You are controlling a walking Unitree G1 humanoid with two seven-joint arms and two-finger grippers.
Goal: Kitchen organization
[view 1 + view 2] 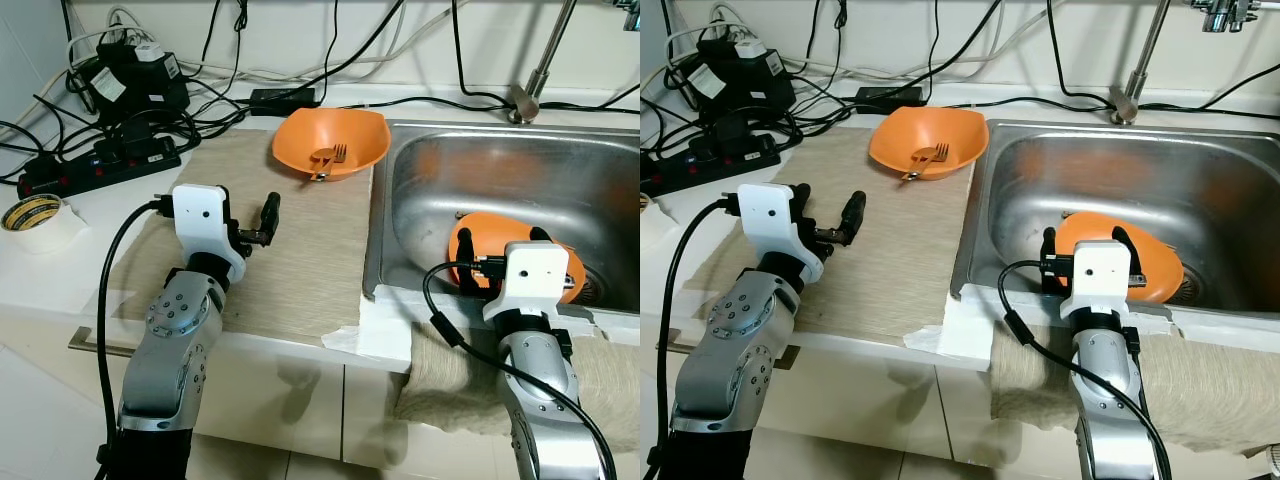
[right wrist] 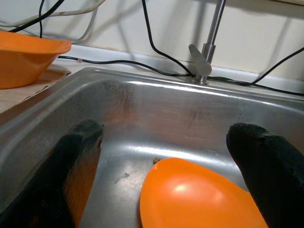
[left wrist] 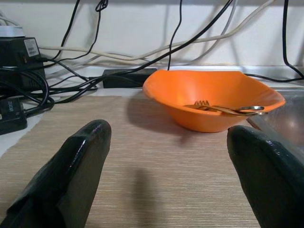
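An orange plastic bowl [image 1: 331, 142] holding a fork [image 1: 328, 158] sits on the beige woven mat [image 1: 290, 260] on the desk, near the steel sink [image 1: 440, 170]. The left hand [image 3: 166, 175] hovers low over the mat facing this bowl, fingers spread wide and empty, probably lined up to reach it. The right hand [image 2: 166, 156], released too, hangs above an upturned orange bowl [image 2: 199, 199] in the sink basin, likely ready to lift it out.

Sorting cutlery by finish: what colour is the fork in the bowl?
Silver fork, clearest in the left wrist view.
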